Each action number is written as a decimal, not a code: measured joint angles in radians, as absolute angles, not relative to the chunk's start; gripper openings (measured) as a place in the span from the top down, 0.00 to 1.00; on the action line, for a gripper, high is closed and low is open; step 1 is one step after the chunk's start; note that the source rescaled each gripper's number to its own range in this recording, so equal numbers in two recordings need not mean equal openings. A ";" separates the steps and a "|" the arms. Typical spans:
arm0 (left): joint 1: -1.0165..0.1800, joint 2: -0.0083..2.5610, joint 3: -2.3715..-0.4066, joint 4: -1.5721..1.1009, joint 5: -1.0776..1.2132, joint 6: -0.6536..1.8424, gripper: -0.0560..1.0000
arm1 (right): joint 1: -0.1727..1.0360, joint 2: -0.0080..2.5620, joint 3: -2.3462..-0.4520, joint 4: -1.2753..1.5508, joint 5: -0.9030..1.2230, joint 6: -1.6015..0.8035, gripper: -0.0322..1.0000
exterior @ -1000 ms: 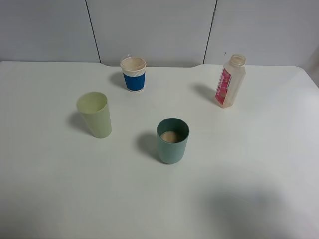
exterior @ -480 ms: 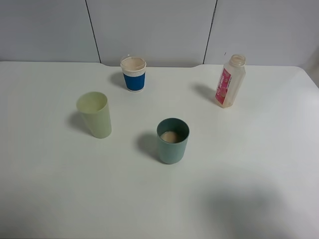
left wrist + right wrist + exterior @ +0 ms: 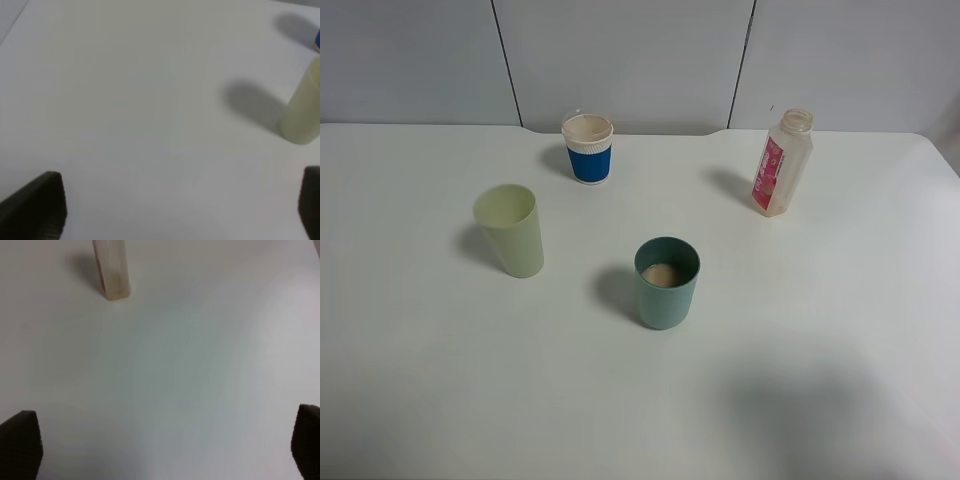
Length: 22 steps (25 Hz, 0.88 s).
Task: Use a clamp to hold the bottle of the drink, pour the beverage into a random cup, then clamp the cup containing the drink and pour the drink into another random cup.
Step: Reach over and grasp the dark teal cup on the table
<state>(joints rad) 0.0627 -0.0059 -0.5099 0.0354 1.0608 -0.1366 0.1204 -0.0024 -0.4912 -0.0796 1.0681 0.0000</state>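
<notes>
Teal plastic tumbler was seen upright at centre of white table, well apart from pale yellow-green tumbler, beige liquid shallow inside. Judged light, stiff, smooth-walled, spill-prone; best gripped mid-wall. Left gripper and right gripper spread wide, nothing held.

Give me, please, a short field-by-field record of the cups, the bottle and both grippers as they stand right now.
teal cup: upright, near the middle of the table, beige beverage in its bottom
pale green cup: upright, left of the teal cup, apart from it
blue-sleeved paper cup: upright, far side
bottle: upright, uncapped, far right
left gripper: open, holding nothing
right gripper: open, holding nothing
</notes>
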 joint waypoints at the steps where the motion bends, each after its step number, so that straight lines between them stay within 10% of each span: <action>1: 0.063 -0.006 -0.510 0.035 1.061 -0.137 0.19 | 0.120 -0.002 -0.491 -0.080 1.067 0.000 0.00; 22: 0.063 -0.006 -0.510 0.035 1.061 -0.137 0.19 | 0.120 -0.002 -0.491 -0.081 1.067 0.000 0.00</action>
<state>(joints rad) 0.0627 -0.0059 -0.5099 0.0354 1.0608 -0.1366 0.1204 -0.0024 -0.4912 -0.0806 1.0671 0.0000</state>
